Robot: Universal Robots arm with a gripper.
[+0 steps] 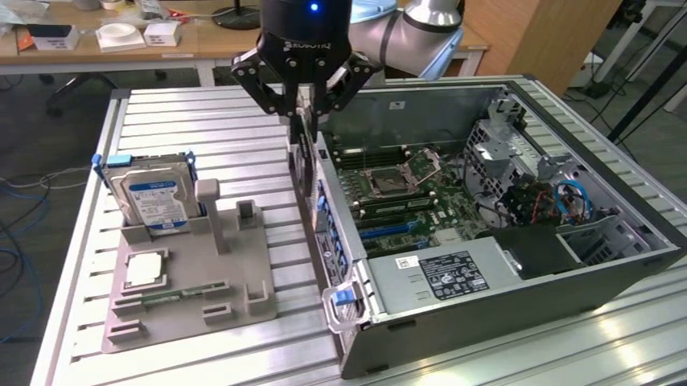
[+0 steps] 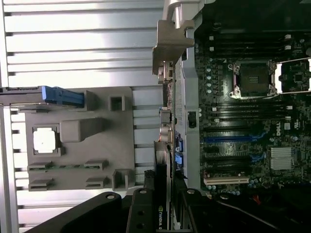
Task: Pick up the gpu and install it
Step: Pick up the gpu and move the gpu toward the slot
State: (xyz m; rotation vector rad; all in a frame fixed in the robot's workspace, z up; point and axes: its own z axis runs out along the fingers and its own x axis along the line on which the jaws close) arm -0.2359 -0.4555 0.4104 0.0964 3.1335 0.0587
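The gripper (image 1: pixel 304 112) is clamped on the gpu (image 1: pixel 305 157), which hangs edge-on over the wall of the case (image 1: pixel 516 289) beside the motherboard (image 1: pixel 408 193), its lower edge hard to separate from that wall and its faces hidden.

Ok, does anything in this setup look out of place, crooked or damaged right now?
Nothing looks damaged or spilled. The gpu hangs upright in the gripper at the wall of the open case, not over the motherboard slots. The processor socket sits open and empty.
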